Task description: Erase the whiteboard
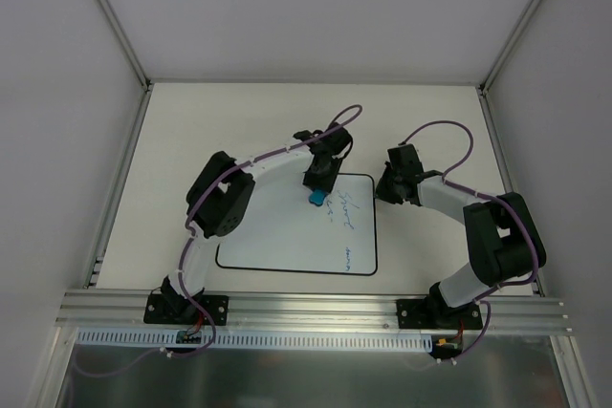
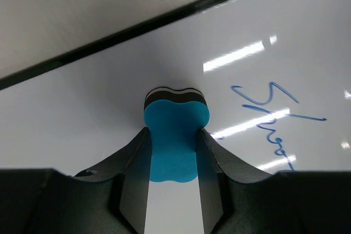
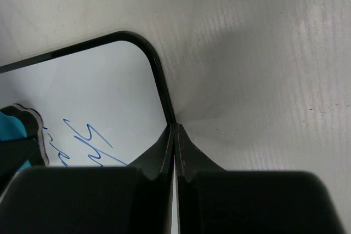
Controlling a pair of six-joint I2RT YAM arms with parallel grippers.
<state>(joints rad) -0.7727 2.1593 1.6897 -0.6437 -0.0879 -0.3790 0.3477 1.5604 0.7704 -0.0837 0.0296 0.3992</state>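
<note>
1. The left fingers (image 1: 318, 182) reach over the far edge of the whiteboard (image 1: 277, 236), partly closed. They pinch a small eraser (image 2: 175, 135) by its narrow waist.
2. The eraser is bright blue foam with rounded lobes, backed by a thin white layer and a black felt layer. Its felt face looks set against the board just inside the far black border, though contact cannot be confirmed.
3. The whiteboard is a flat, glossy white rectangle with rounded corners and a thin black rim. It lies on the desk (image 1: 430, 121) between the two arms, its long axis running left to right. Ceiling lights glare off it in streaks.
4. Thin blue handwriting (image 1: 346, 212) fills the board's right part. One word sits just right of the eraser, and another lies nearer, by the near right corner. A wipe would likely travel right and then toward the near edge.
5. The left arm carries the eraser, so it is the one placed to do that wiping.
6. The right fingers (image 3: 174, 141) are fully closed on nothing. Their tips rest at the board's right rim, just near of its far right corner, seemingly steadying it.
7. The desk is matte, pale and faintly ribbed.
</note>
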